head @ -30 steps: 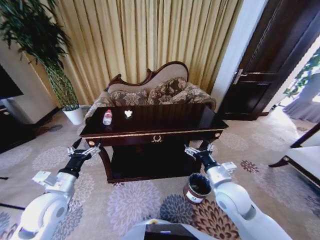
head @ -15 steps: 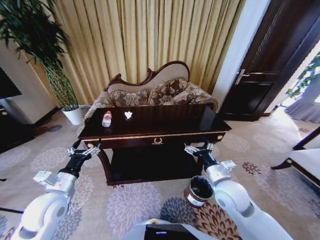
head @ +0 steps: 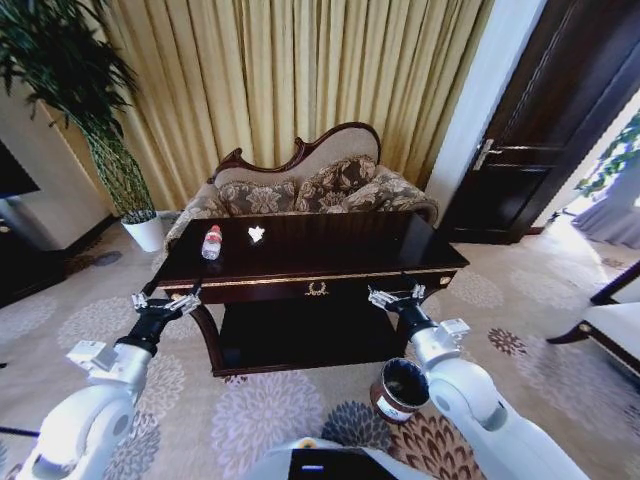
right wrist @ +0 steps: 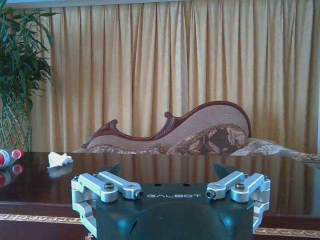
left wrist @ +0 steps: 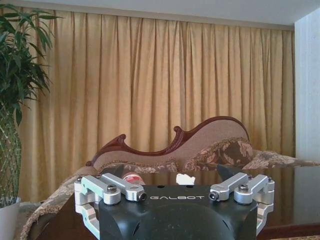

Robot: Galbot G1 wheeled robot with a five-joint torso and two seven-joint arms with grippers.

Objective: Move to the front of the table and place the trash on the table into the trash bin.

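closer now sits the table, its bottle and paper wad at the far left. both arms reach forward, left gripper and right gripper fingers wide, empty; bin on the floor under the right arm.

A big dark shiny table is standing on the flowery carpet. A clear water bottle with a red cap is lying near the tabletop's far left corner. A white paper wad is sitting just beside it, along the far edge.
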